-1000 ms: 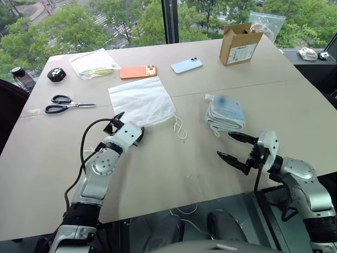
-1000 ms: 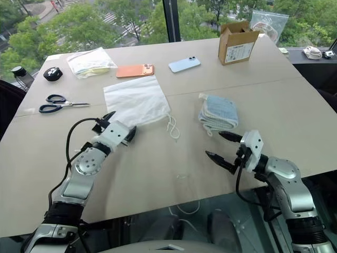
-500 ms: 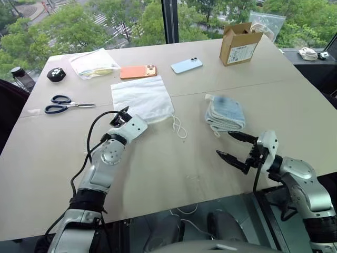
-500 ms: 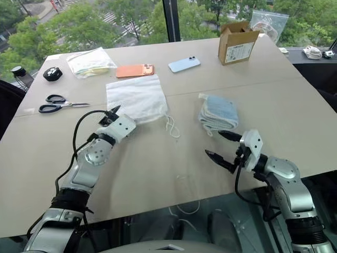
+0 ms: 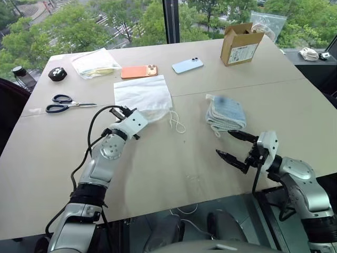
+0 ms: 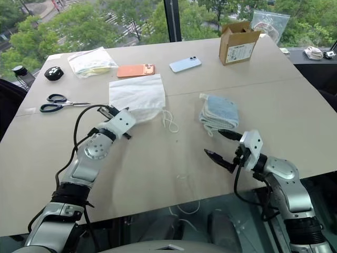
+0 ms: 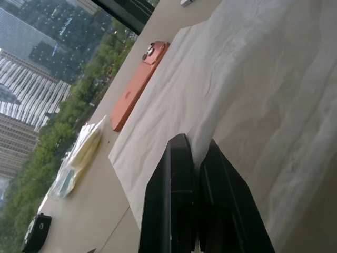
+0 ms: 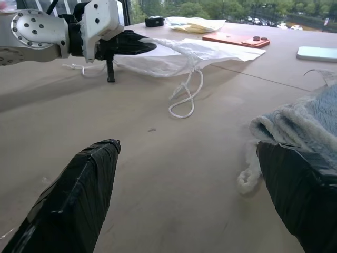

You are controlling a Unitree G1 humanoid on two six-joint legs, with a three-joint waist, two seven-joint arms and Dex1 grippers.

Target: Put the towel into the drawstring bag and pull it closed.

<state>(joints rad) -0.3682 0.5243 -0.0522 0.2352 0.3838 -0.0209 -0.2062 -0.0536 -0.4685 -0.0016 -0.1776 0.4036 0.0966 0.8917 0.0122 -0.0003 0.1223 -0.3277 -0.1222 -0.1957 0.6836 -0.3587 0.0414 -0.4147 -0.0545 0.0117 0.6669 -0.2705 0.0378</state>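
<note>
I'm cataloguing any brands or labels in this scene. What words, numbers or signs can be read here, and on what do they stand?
Cardboard box: a white label with dark print on its side, too small to read.
Orange phone: no readable text.
Light blue phone: no readable text.
Clear plastic zip bag: no readable print.
Drawstring bag and towel: no print seen.
So nothing can be quoted.

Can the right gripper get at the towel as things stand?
Probably yes: the right gripper is open just short of the towel, with bare table between. The left gripper is clamped on the drawstring bag.
</note>
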